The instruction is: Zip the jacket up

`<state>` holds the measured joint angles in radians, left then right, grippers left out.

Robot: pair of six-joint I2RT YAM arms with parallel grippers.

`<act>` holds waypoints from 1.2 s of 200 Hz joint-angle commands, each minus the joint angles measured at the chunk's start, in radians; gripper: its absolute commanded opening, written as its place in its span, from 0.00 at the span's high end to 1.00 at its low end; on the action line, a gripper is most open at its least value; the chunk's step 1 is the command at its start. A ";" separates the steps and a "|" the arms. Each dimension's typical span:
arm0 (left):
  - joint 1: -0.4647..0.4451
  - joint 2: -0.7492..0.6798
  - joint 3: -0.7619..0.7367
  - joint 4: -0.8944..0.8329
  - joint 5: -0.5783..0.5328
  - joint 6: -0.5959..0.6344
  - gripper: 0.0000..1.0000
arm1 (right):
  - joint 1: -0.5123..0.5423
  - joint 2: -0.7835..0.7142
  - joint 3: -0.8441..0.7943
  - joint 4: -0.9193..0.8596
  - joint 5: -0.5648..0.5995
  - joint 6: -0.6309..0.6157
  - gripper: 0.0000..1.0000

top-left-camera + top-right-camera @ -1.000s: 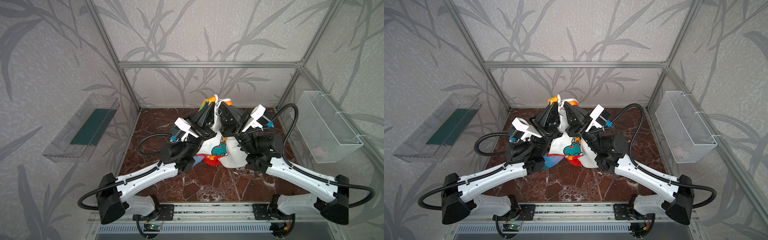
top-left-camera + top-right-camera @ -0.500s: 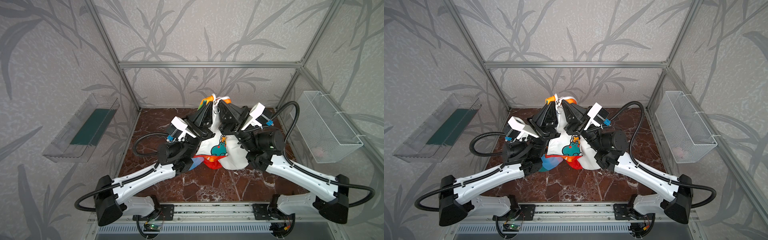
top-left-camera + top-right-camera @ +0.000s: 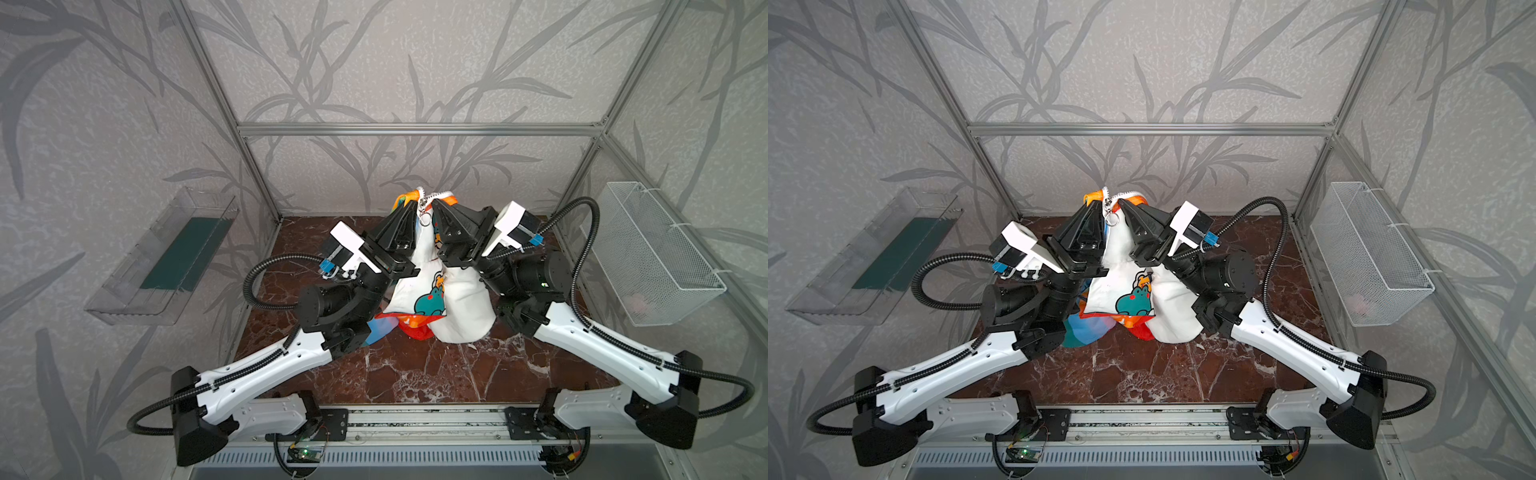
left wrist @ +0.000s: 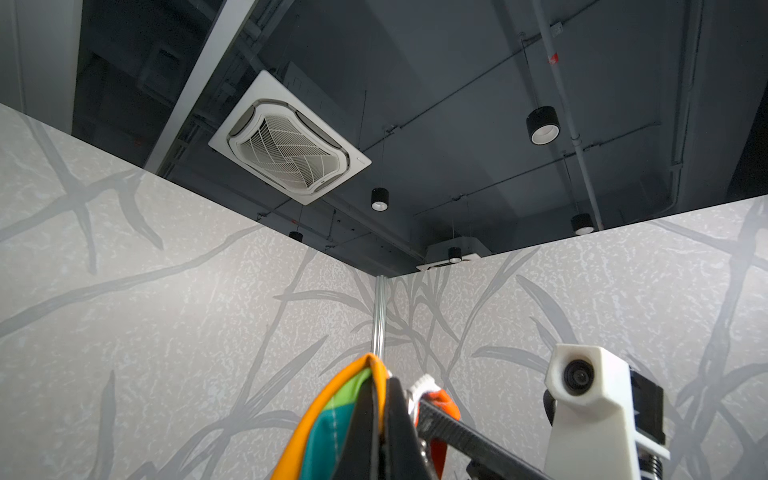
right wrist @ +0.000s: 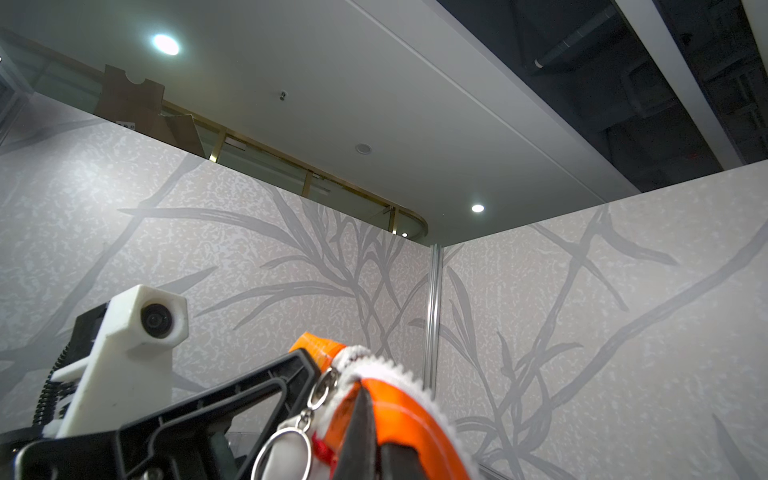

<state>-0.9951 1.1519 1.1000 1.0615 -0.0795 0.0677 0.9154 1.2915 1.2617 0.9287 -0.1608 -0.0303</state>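
1. Desk (image 3: 415, 374) (image 3: 1142, 374): dark red-brown marble pattern with white veins, enclosed by leaf-patterned walls.

2. Clear tray (image 3: 166, 257) (image 3: 876, 257): see-through plastic, mounted on the left wall, with a dark green sheet lying inside.

3. Wire basket (image 3: 660, 257) (image 3: 1370, 257): white mesh, mounted on the right wall. Something pale pink lies at its bottom, too small to identify.

4. Jacket (image 3: 461, 307) (image 3: 1121, 286): white and padded with a teal cartoon animal, rainbow-striped panels and red cloth at the bottom. It is held up by its top edge over the middle of the desk, towards the back. Its lower folds hang above the desk between the two arms.

5. Left pincer (image 3: 411, 208) (image 3: 1096, 208) (image 4: 384, 399): pointing upward, clamped tight on the jacket's orange-trimmed striped edge.

6. Right pincer (image 3: 437, 206) (image 3: 1123, 205) (image 5: 363, 399): pointing upward, clamped tight on the facing orange edge, just beside the left pincer's tip.

7. Zipper (image 5: 386, 370): white teeth curving over the top of the edge held by the right pincer.

8. Ring pull (image 3: 424, 218) (image 3: 1109, 218) (image 5: 286, 453): a metal ring on a short link, hanging between the two pincer tips. Neither pincer grips it.
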 commanded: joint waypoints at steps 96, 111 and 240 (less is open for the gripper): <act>0.001 -0.077 -0.048 -0.293 -0.105 -0.050 1.00 | -0.110 0.006 0.051 -0.078 -0.013 0.078 1.00; 0.020 -0.078 -0.130 -0.254 -0.147 -0.112 1.00 | -0.123 -0.003 -0.016 -0.083 0.012 0.107 1.00; 0.056 -0.058 -0.710 -0.183 -0.195 -0.580 1.00 | -0.147 -0.200 -0.670 -0.310 0.113 0.425 1.00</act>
<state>-0.9360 1.1076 0.4191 0.9028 -0.2424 -0.4099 0.7826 1.1557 0.5972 0.6025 -0.0910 0.3088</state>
